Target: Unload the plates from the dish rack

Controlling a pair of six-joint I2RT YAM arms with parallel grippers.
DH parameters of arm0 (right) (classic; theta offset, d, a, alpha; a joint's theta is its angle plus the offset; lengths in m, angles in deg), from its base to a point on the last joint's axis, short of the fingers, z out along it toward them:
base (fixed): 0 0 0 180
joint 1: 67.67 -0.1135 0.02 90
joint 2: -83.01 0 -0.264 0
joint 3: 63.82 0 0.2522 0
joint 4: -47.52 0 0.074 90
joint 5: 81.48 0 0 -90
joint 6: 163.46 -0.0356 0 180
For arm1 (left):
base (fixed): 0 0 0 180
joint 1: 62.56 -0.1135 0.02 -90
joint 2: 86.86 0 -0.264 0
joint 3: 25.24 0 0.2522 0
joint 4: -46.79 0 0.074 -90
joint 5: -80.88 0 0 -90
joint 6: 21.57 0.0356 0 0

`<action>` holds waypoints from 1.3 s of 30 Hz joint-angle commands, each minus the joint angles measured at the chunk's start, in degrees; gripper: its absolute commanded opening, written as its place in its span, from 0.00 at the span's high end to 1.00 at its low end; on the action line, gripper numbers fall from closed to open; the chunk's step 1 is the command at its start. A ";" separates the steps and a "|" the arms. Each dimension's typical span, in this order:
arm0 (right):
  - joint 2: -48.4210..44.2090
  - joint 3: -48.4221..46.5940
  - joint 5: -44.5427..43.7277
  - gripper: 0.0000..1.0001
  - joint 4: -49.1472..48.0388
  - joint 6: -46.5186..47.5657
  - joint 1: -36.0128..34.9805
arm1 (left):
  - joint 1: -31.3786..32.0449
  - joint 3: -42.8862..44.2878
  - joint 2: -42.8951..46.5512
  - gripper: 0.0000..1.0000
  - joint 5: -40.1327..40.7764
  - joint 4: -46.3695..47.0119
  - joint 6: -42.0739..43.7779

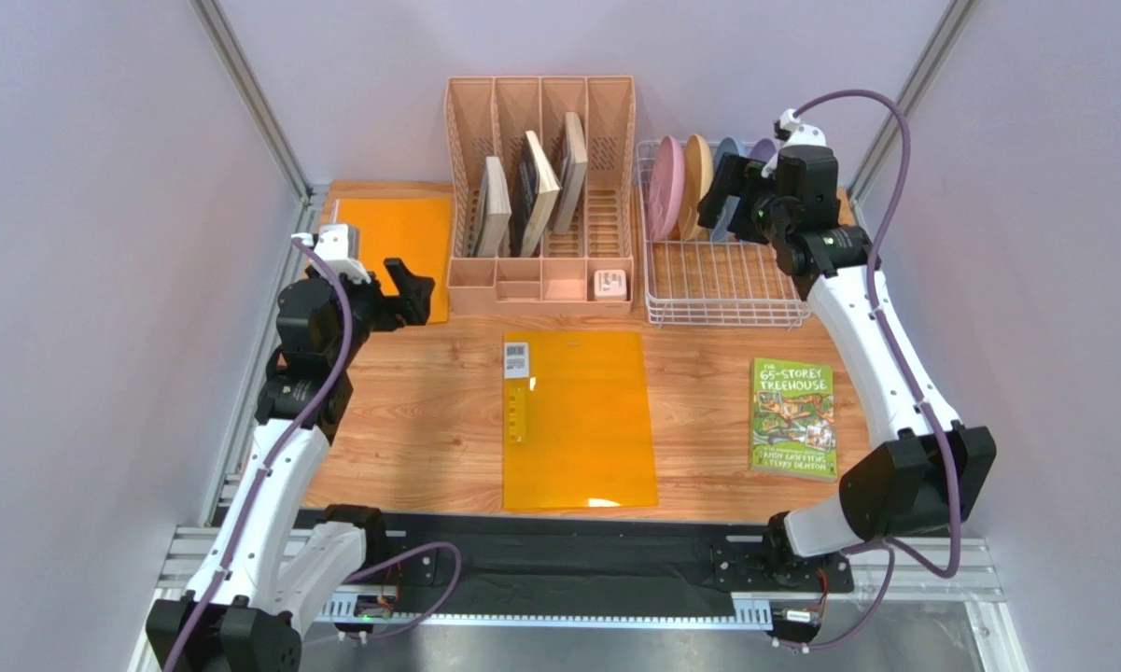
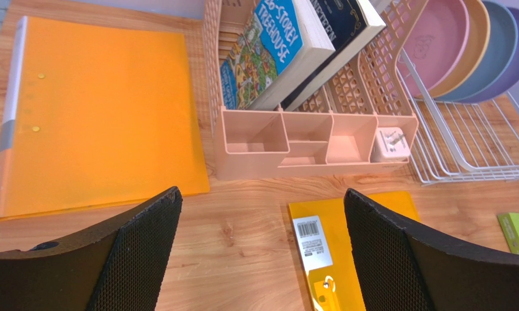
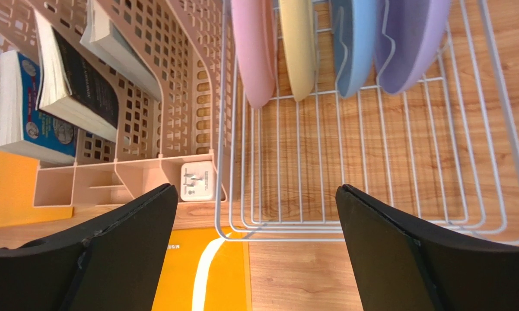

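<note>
My right gripper [image 3: 255, 189] hung agape over the dish rack [image 3: 372, 228], pink organizer [image 3: 177, 84] just beside; my left gripper [image 2: 262, 192] gaped too. Four plates [image 3: 255, 52] stood racked, three books [image 3: 80, 84] alongside

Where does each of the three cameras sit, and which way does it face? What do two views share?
Top external: high behind the bases, looking down on the wooden table; right arm shows whole, left arm's elbow is cut off by the bottom edge.
Left wrist: on the left arm, facing the pink slotted plastic organizer; the open left gripper frames the bottom.
Right wrist: above the white wire dish rack, looking down at four upright round plates; the open right gripper shows.
Shared: both wrist views show organizer, rack, plates and a white plug adapter.
</note>
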 commanded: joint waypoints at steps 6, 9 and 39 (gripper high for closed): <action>13.61 -15.10 7.59 0.00 -2.27 5.82 -1.00 | -0.34 1.34 -0.38 0.00 3.77 0.17 -2.17; 23.63 -28.78 -0.22 0.00 5.45 8.10 -3.02 | -0.34 0.47 -1.17 0.00 2.71 2.10 -2.70; 52.66 -48.36 -21.95 0.79 0.73 21.38 -8.91 | -0.34 -4.11 -9.35 0.01 2.35 10.29 -4.63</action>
